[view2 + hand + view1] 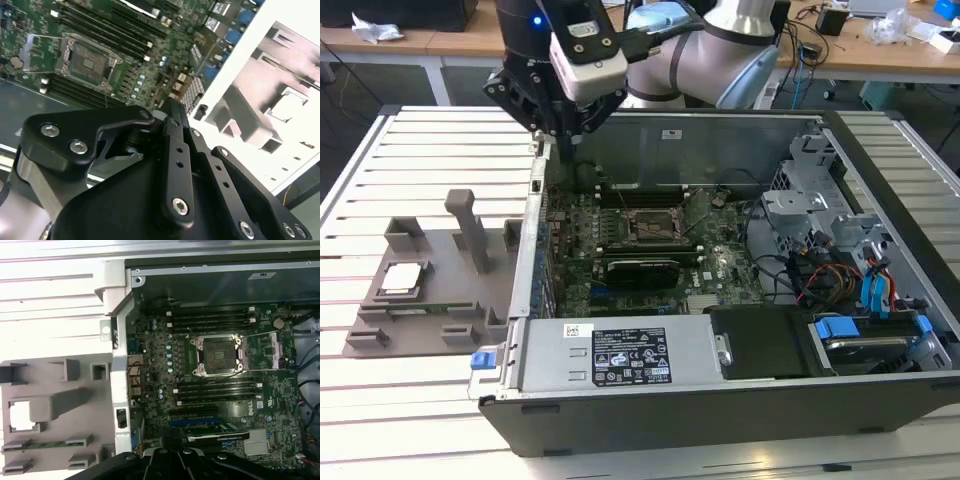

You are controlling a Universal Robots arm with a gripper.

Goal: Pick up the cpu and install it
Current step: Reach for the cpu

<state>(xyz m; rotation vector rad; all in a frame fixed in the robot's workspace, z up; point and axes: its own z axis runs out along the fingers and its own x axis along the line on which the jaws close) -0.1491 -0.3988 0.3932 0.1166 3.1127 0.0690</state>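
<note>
Black gripper (563, 142) clenched, empty, over case (740, 405) corner; cpu (401, 279), flat silvery square, in matte grey tray (450, 325).

Your unit, listed part by part.

1. The arm (720, 45): silver-grey tube sections with pale blue joint caps (660, 18), seen in the exterior view.
2. The wrist (525, 35): black and round, with a small blue light (536, 21).
3. The camera box (588, 55): cream-white and blocky, with a dark panel on its face. A black cable (642, 42) leaves it toward the arm.
4. The gripper (563, 140): matt black and angular, tapering to its tip.
5. In the second wrist view you will find the gripper's black link bars (85, 127) with rounded ends, a centre bar (175, 160) with a row of small holes, and silver screws (50, 131) at the pivots, some of them hex-socket.
</note>
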